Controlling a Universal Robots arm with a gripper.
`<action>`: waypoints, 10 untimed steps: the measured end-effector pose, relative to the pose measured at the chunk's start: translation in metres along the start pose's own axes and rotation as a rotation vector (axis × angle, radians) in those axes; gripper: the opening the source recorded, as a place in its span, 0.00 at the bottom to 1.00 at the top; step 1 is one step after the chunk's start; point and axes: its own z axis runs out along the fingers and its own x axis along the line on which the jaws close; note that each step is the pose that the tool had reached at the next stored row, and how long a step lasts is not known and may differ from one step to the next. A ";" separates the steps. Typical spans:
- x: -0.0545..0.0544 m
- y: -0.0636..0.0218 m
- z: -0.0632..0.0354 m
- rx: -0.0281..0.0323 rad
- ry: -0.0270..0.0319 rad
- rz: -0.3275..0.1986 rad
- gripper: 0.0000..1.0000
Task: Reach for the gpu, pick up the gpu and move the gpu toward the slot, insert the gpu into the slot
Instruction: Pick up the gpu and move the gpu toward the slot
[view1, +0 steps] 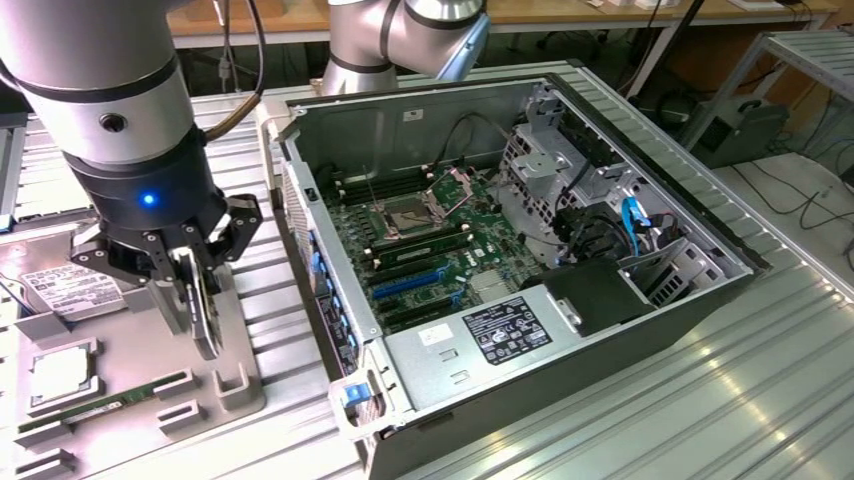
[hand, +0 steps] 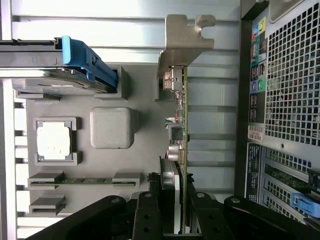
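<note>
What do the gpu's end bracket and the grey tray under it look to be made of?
The bracket of the gpu: likely sheet metal, dull silver, thin, with cut notches. The tray: probably moulded or printed plastic, matte grey, with blocky rounded pockets.

A robotics lab: open computer case (view1: 387, 135) on metal bench (view1: 694, 420), robot arm (view1: 100, 110) alongside.
</note>
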 end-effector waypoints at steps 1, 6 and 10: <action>0.000 0.0000 -0.0009 0.0000 0.0000 0.000 0.28; 0.000 0.0001 -0.0052 0.0000 0.0000 0.000 0.28; 0.000 0.0001 -0.0106 0.0001 0.0001 0.000 0.28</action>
